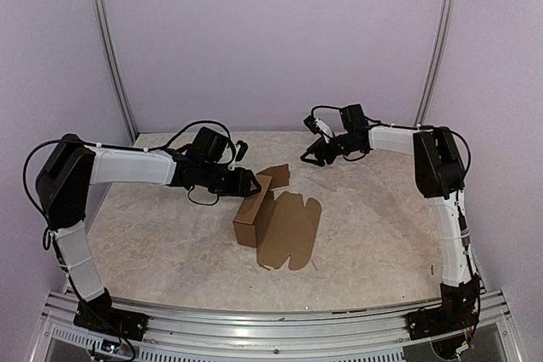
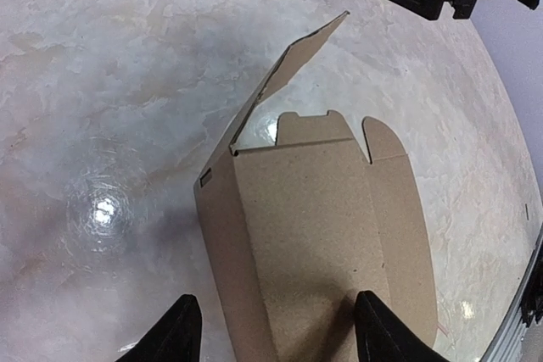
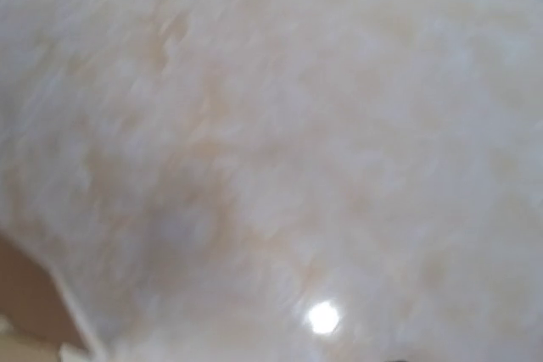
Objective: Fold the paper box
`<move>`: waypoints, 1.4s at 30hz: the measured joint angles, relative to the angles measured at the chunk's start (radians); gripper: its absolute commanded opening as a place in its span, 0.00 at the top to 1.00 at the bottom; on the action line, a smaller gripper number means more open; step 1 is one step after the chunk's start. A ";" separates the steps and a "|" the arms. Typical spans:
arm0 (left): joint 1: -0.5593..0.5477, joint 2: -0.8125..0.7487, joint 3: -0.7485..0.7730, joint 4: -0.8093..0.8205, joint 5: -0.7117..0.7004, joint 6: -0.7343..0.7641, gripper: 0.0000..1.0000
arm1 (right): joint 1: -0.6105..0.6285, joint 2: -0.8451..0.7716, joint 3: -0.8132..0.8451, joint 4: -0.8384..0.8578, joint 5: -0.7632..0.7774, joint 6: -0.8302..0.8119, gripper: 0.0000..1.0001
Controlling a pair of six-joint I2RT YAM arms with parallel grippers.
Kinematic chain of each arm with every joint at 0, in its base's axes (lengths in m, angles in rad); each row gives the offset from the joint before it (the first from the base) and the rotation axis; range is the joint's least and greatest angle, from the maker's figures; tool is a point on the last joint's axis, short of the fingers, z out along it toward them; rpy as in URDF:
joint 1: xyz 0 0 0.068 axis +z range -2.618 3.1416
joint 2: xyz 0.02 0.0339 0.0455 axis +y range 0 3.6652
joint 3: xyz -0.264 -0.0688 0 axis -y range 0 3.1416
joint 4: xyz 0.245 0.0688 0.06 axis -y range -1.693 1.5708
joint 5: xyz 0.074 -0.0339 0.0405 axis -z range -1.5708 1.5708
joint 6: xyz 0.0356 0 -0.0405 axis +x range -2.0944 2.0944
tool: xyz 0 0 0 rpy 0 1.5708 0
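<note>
The paper box is seen near the middle of the worktop, only partly formed. Its left side is raised into a wall, a flap is stood up at the far end, and the panel with the rounded tabs is laid flat to the right.

The left claw is found at the box's far left end, just beside that raised flap. In the left wrist view its fingers are shown spread, one outside the raised wall and the other over the brown panel. Nothing is pinched, and no contact with the cardboard can be made out.

The right claw is found well apart from the box, beyond its far right end, over bare worktop. It is partly spread. Its own wrist view is blurred, and only marbled surface and a brown patch at the lower left are shown.
</note>
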 measured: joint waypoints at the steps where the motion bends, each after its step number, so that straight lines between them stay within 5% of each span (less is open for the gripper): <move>1: 0.001 0.000 -0.002 0.003 0.005 0.002 0.41 | 0.002 0.004 0.009 0.010 0.006 0.006 0.45; 23: 0.028 0.008 -0.022 0.051 0.070 0.021 0.42 | 0.150 -0.084 -0.232 -0.071 -0.040 -0.334 0.44; 42: 0.042 0.011 -0.037 0.080 0.138 0.037 0.42 | 0.222 -0.158 -0.267 0.009 -0.098 -0.327 0.40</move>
